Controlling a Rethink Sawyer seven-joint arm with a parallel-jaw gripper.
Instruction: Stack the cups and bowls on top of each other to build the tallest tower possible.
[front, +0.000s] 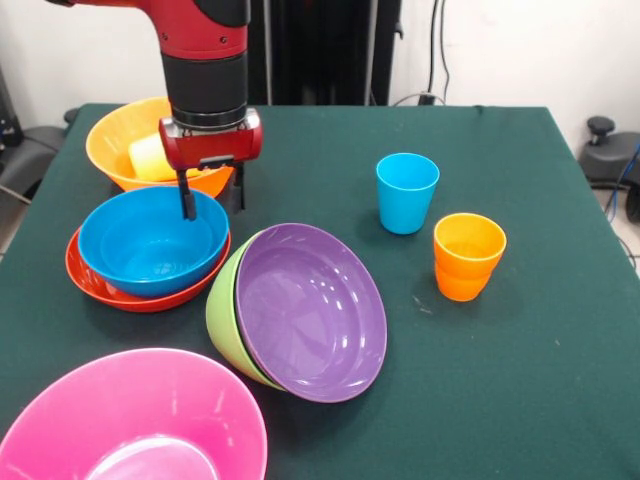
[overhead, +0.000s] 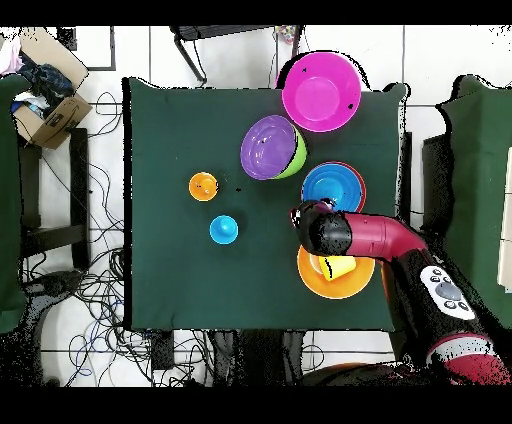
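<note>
a: several bowls sit on the dark green table (front: 520, 380), none piled high. nearest the camera in the front view is the pink bowl (front: 130, 420), alone at the edge. behind it to the right the purple bowl (front: 310, 312) lies tipped on its side, nested in the green bowl (front: 222, 310).

b: and the blue ones?

a: only one blue bowl (front: 150, 240) shows clearly. it sits upright inside the red-orange bowl (front: 100, 285), just left of the tipped pair.

b: where is the gripper (front: 210, 195)?

a: at the far rim of that blue bowl. one dark finger (front: 187, 195) hangs down inside the rim, the other is outside behind it. the fingers are spread with the bowl wall between them, but i cannot tell whether they are pressing on it.

b: what is behind the arm?

a: the big orange bowl (front: 120, 140), upright, with the yellow cup (front: 150, 157) lying in it. the red and black arm (front: 205, 60) covers part of it in both views.

b: the other cups?

a: the blue cup (front: 407, 192) stands upright right of centre. the orange cups (front: 468, 256) stand nested near it, closer to the camera and further right. both are well apart from the bowls.

b: anything off the table?

a: overhead, a cardboard box (overhead: 48, 105) and loose cables (overhead: 100, 290) on the floor.
</note>
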